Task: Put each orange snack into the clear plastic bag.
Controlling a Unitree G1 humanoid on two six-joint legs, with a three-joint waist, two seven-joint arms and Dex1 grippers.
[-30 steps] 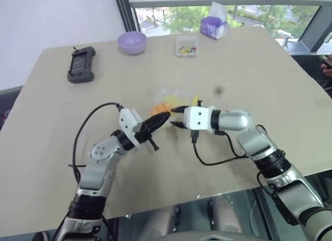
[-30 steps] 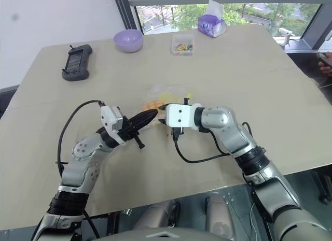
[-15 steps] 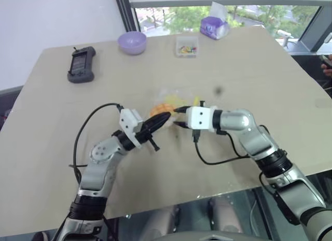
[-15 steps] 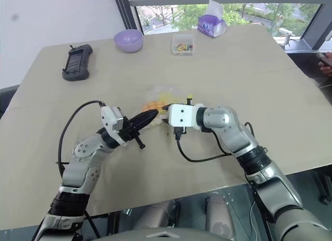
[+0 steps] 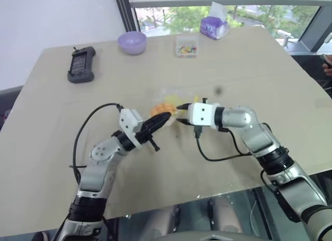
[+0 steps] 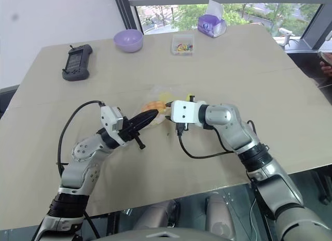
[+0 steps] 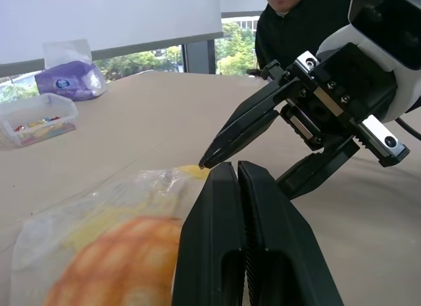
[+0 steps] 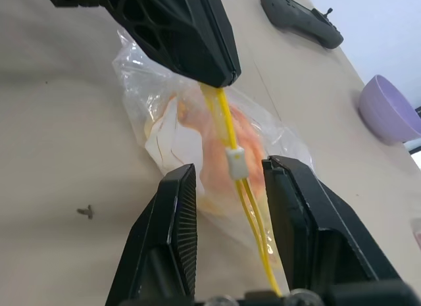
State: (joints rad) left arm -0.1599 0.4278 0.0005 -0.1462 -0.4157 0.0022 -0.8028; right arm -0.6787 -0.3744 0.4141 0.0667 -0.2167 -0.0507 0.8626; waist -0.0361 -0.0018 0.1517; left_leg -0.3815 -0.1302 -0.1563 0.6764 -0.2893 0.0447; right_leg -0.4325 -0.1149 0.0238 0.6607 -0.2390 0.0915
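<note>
One beige bench (image 5: pixel 249 70) stands before a far window. Far side: purple bowl (image 5: pixel 132 42), black controller (image 5: pixel 81 64), tissue pack (image 5: pixel 214 28) with unreadable label. Mid-bench, clear plastic bag (image 8: pixel 164 122) contains orange snack (image 7: pixel 118 260). Left hand (image 5: pixel 165 118) pinches its yellow zip strip (image 8: pixel 227 125); right hand (image 8: pixel 227 187) straddles the slider, fingers apart.
</note>
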